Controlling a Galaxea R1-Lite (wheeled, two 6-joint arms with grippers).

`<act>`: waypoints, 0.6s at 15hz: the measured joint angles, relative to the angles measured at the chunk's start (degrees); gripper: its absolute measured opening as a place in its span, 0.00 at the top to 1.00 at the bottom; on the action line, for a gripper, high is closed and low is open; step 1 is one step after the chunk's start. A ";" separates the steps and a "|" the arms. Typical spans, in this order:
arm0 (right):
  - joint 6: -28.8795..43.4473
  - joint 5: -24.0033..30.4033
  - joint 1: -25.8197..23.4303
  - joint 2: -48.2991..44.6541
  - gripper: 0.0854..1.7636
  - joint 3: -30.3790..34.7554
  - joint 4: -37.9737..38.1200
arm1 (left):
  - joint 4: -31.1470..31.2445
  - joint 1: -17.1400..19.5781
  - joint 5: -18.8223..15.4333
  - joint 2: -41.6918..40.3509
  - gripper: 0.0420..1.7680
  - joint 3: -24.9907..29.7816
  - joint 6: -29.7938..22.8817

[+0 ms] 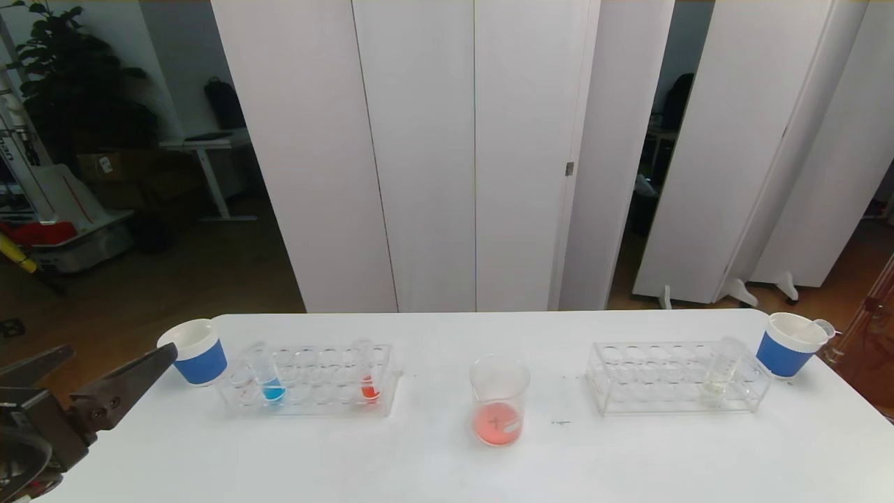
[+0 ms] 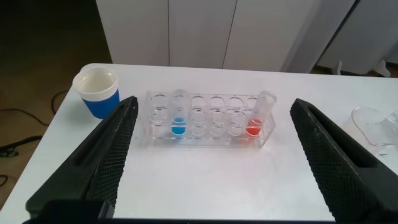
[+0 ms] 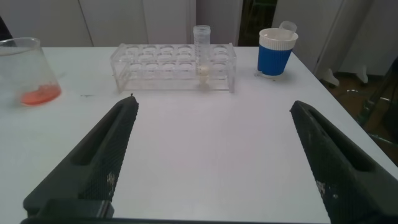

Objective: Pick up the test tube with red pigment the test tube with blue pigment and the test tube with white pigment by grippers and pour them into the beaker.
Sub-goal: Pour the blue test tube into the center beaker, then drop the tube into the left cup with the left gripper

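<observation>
Hovering spread and empty at the table's near-left corner, the left gripper point(image 2: 211, 155) faces the upright blue tube point(image 2: 179, 118) in the rack point(image 2: 211, 134) ahead. Right gripper point(image 3: 211, 155), spread too, probably sits farther from the white tube point(image 3: 202, 53). The beaker point(image 1: 498, 399) stands mid-table.

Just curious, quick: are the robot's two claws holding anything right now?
Left gripper: open, empty, facing the clear plastic tube rack.
Right gripper: open, empty.

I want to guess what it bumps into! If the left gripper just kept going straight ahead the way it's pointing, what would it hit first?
Probably the clear tube rack. In the left wrist view, the open left gripper points right at it, with only bare table between. The blue tube and red tube stand in it. Depth is hard to judge.
</observation>
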 joint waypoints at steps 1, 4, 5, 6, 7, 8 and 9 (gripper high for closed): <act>0.00 0.00 0.00 0.00 0.01 0.00 0.02 | -3.19 -0.29 0.00 1.66 0.01 1.46 0.00; 0.00 -0.02 0.00 0.00 0.01 0.00 0.00 | -12.07 -0.55 0.06 6.73 0.01 6.17 -0.10; -0.02 -0.02 0.00 0.00 0.01 0.00 0.00 | -15.19 -0.60 0.11 8.36 0.01 7.67 -0.29; 0.00 -0.02 0.00 0.00 0.01 0.00 0.00 | -17.93 -0.60 0.13 10.14 0.01 9.18 -0.38; 0.00 0.00 0.00 0.00 0.01 0.00 0.00 | -20.55 -0.60 0.17 11.85 0.01 10.34 -0.40; -0.02 0.00 0.00 0.00 0.01 0.00 0.00 | -23.21 -0.60 0.20 13.70 0.01 11.52 -0.40; -0.02 -0.02 0.00 0.00 0.01 0.00 0.00 | -25.91 -0.60 0.22 15.49 0.01 12.52 -0.33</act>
